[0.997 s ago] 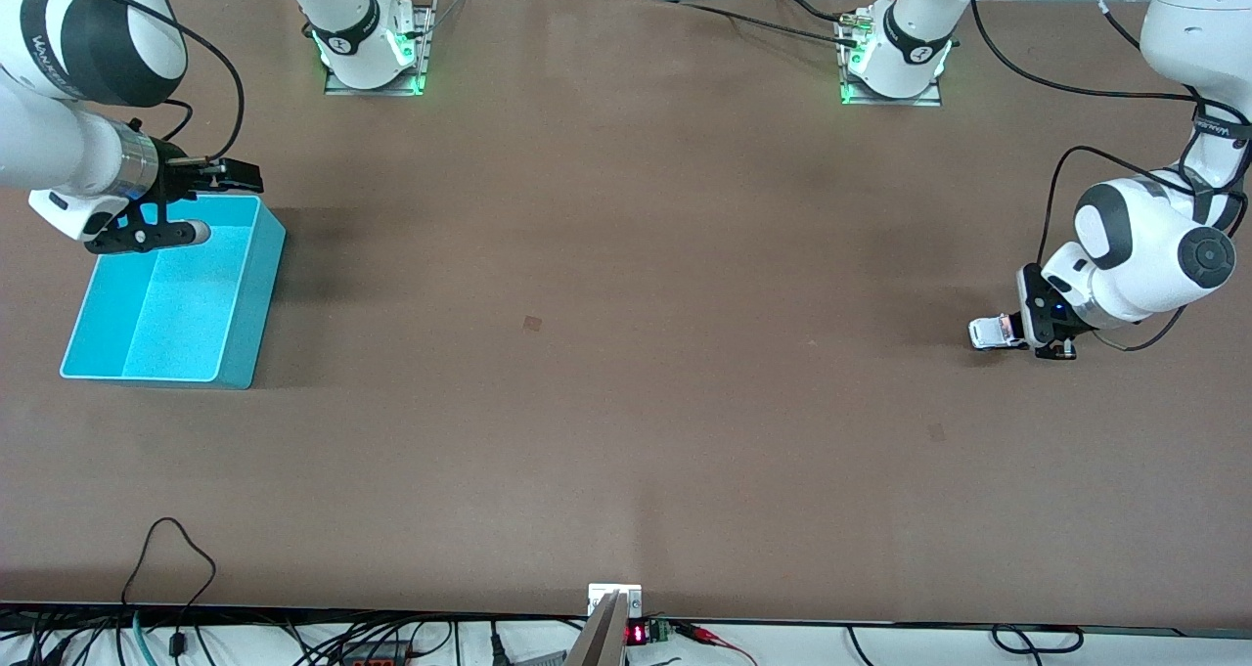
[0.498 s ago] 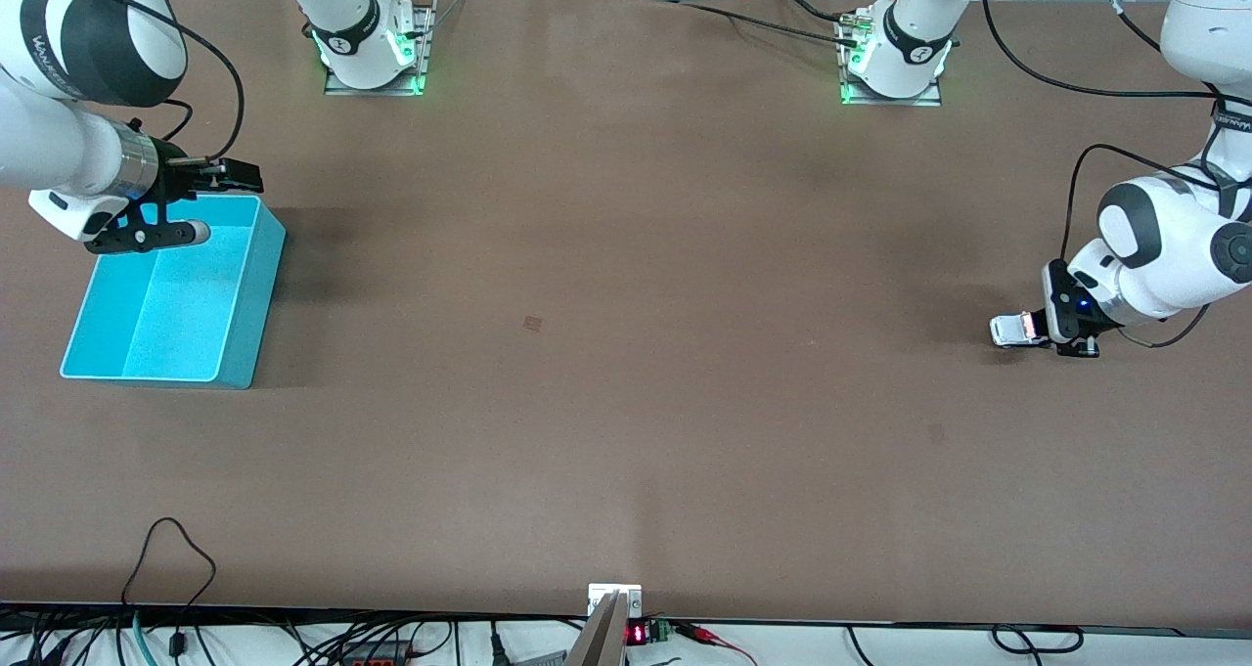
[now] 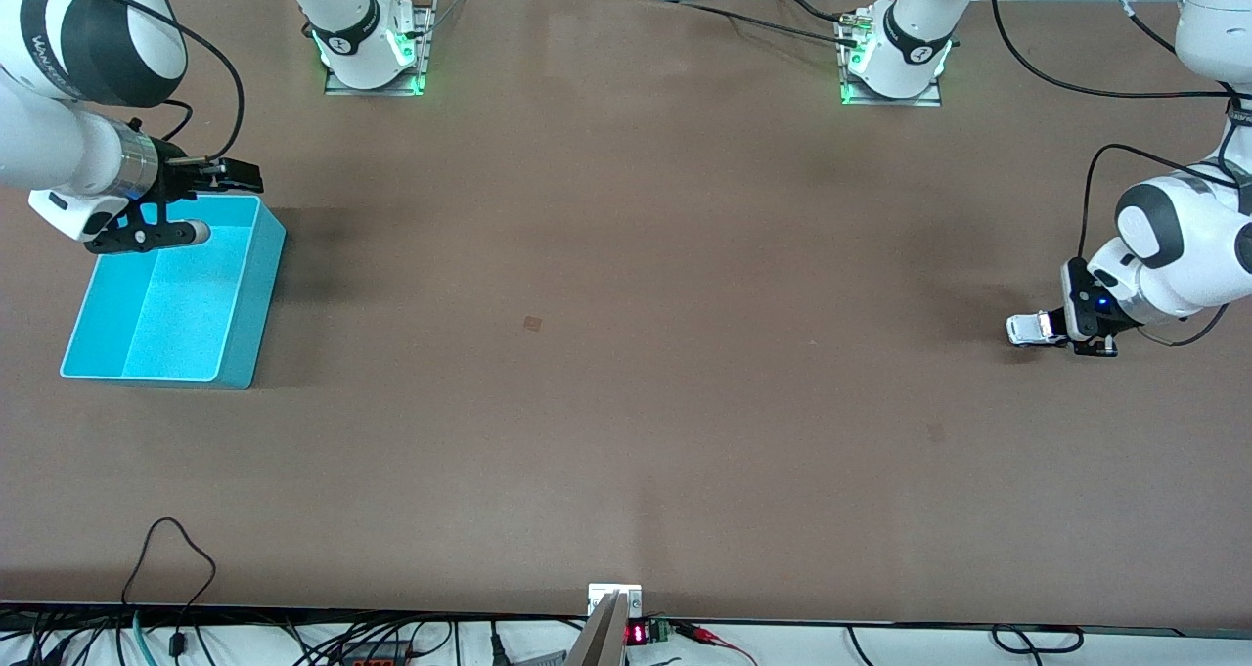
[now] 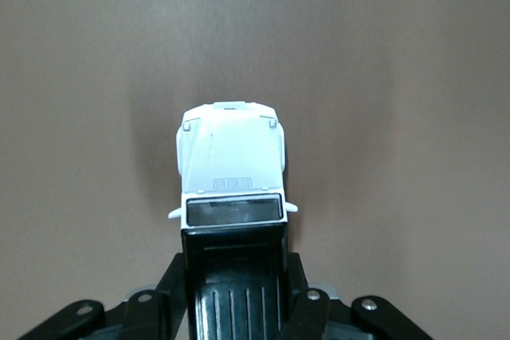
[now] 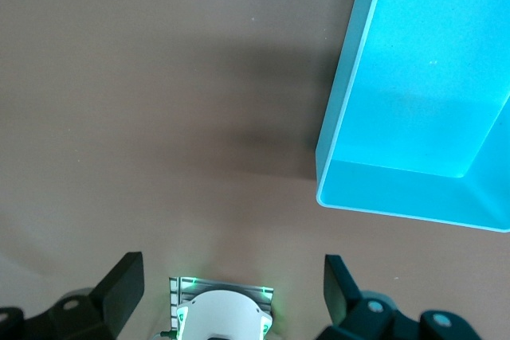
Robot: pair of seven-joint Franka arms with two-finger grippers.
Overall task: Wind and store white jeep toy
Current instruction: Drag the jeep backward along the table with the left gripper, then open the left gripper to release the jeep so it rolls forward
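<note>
A wide brown desk (image 3: 626, 353) carries a turquoise bin (image 3: 166, 304) at the right arm's end. The right hand (image 3: 186, 201) waits over the bin's rim, fingers spread wide and empty. At the left arm's end, the left hand (image 3: 1061, 329) is low at the desk, clenched on the rear of the white jeep toy (image 3: 1029, 330), whose hood points out from the fingers. This looks like the winding step, wheels apparently on the desk. Next it seems to call for opening the left hand and letting the toy roll over the desk.
</note>
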